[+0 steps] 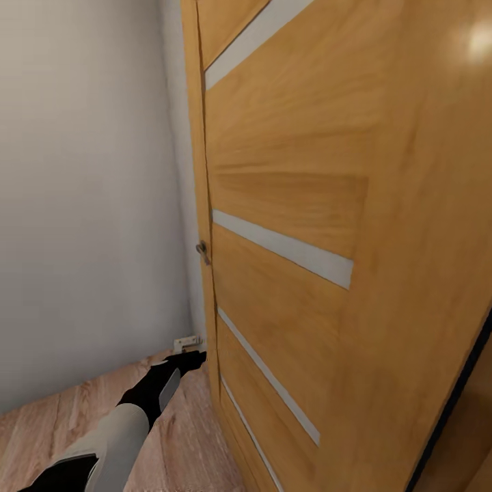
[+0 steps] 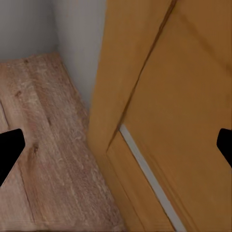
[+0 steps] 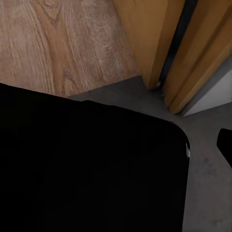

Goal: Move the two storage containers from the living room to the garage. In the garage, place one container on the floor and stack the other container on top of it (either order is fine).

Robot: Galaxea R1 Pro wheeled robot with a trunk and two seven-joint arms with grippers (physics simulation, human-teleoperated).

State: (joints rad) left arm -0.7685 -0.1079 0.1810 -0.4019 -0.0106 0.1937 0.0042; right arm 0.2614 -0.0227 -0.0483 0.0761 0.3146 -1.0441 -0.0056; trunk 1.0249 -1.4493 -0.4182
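Garage floor (image 3: 208, 159) appears beyond the door (image 1: 328, 205) from the right wrist.

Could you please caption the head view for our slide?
Left arm reaching low beside an orange-brown wooden door, wood plank floor below.

So the big orange-brown wooden door (image 1: 328, 225) is pretty much the whole obstacle here: it stands close in front of the robot and takes up most of the head view, swung in toward the pale grey wall (image 1: 82, 205). Between door and wall there's only a narrow wedge of wood plank floor (image 1: 61, 424), and the left arm (image 1: 130, 417) is already stretched into it, with the left tool (image 2: 116, 145) spread wide right at the door's handle edge. On the right wrist view a large black mass (image 3: 92, 169) blocks most of the sight, but past it there's a dark gap (image 3: 176, 43) between the door and another orange panel, with dark grey concrete floor (image 3: 208, 193) open beyond the threshold.
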